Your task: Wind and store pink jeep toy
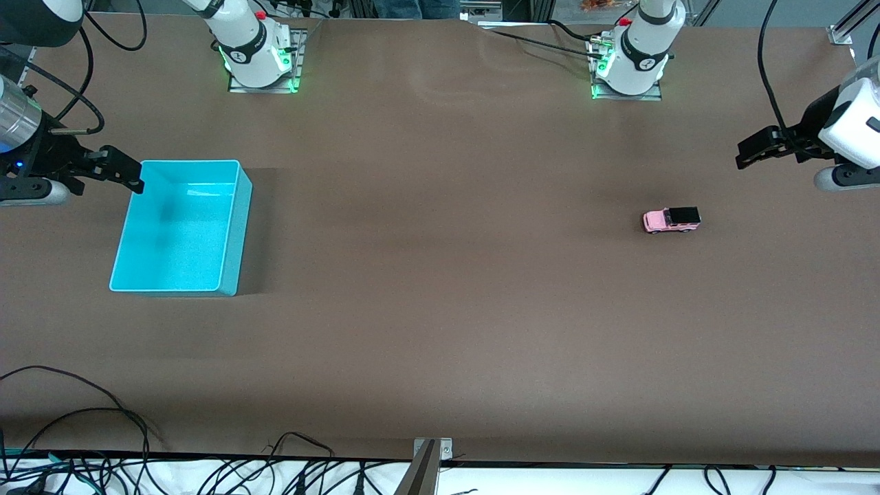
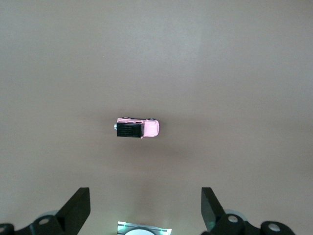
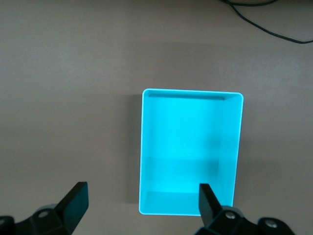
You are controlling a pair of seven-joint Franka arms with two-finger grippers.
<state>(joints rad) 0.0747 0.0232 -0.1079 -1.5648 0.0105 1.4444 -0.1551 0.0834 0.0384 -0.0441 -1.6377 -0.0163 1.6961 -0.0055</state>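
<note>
**A:** Since we go from big to small, we start with the broad brown cloth-covered table (image 1: 440, 330), which carries only two things. Toward the right arm's end sits the empty turquoise rectangular plastic bin (image 1: 234, 227), a little way in from that end edge.

**B:** And we see the right gripper (image 1: 127, 172) hanging over the bin's end rim, its black fingers spread wide and holding nothing. We judge that arm to be waiting.

**A:** Agreed. The left gripper (image 1: 749, 150) hovers near the table's edge at the left arm's end, fingers (image 2: 78, 208) likewise parted and empty.

**B:** Last and smallest: the pale-pink boxy jeep toy with a black roof and dark wheels (image 1: 672, 219). It stands upright on its wheels on the bare cloth toward the left arm's end, well apart from the bin, and a little nearer the front camera than the spot under the left gripper.

**A:** In the left wrist view the jeep (image 2: 138, 128) lies out ahead of the open jaws, touched by nothing. So we take it that no step is done yet; the reach for the toy is the one in hand.

**B:** Next, we think, the left gripper must come down over the jeep and close across its narrow body. The toy is tiny, so the fingers need careful centring, or it may roll away on its wheels.
</note>
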